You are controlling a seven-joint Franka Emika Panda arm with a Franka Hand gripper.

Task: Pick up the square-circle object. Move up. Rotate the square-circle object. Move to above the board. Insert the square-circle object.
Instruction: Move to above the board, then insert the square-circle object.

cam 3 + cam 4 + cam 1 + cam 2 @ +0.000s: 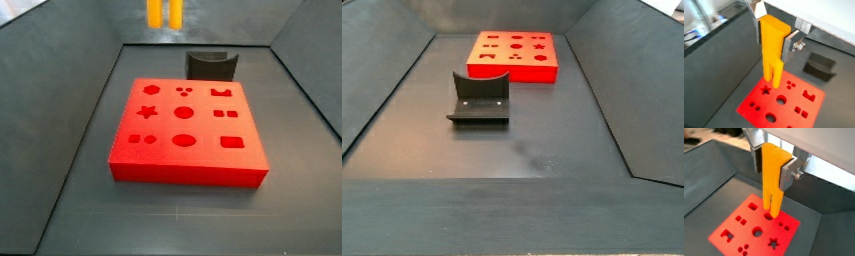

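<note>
gripper: gripper [774, 35] high above the board, silver fingers [785, 174] clamped on the upper part of the square-circle object [772, 47]; same grip in both wrist views.
piece: orange-yellow bar hangs vertical, two prongs at the lower end pointing down. In a side view only those prong tips [164, 13] show, at the frame's top edge, well above the red top.
board: board [214, 168] flat on the bin floor, cut-outs up, none filled.
step: looks like "move to above the board" — piece lifted and already turned prongs-down, not yet inserted.
next: line the prongs up over the matching cut-out, then go straight down; keep the bar plumb or it'll catch on the rim.
holder: dark grey curved holder [478, 98] empty, near the board but apart from it.
hidden: arm and gripper out of frame in both side views; which cut-out the prongs sit over can't be told; the slot shapes are too small to match by eye.
</note>
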